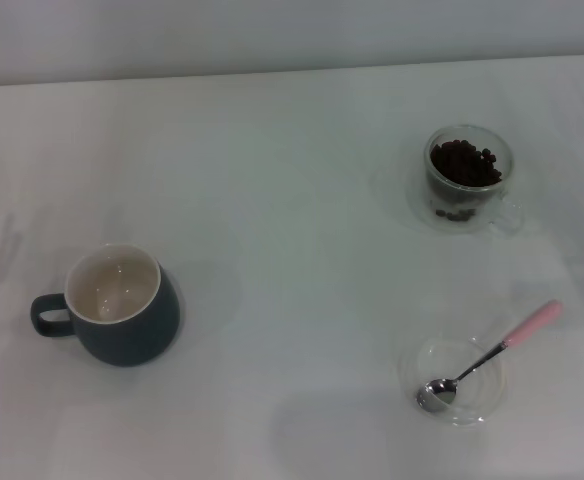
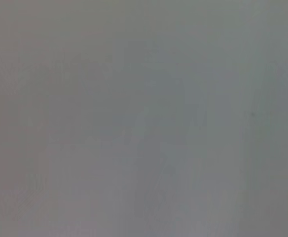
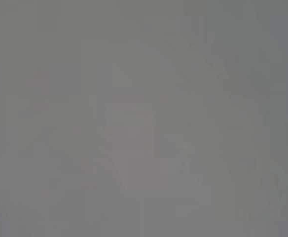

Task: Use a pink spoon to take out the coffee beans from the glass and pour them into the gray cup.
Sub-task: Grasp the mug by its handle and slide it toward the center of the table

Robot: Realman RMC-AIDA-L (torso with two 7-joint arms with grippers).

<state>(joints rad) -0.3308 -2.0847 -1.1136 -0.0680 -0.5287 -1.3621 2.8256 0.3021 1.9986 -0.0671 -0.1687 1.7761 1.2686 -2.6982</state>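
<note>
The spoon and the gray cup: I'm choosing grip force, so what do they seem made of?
The pink spoon looks like polished metal at its reflective bowl, with a matte pink handle, perhaps plastic or ceramic. The gray cup appears glazed ceramic: opaque, cream inside.

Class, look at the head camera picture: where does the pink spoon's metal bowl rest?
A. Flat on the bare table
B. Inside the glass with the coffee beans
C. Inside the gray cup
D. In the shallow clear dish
D: the pink spoon lies with its metal bowl inside the shallow clear dish, its pink handle sticking out over the rim, away from the gray cup.
</note>
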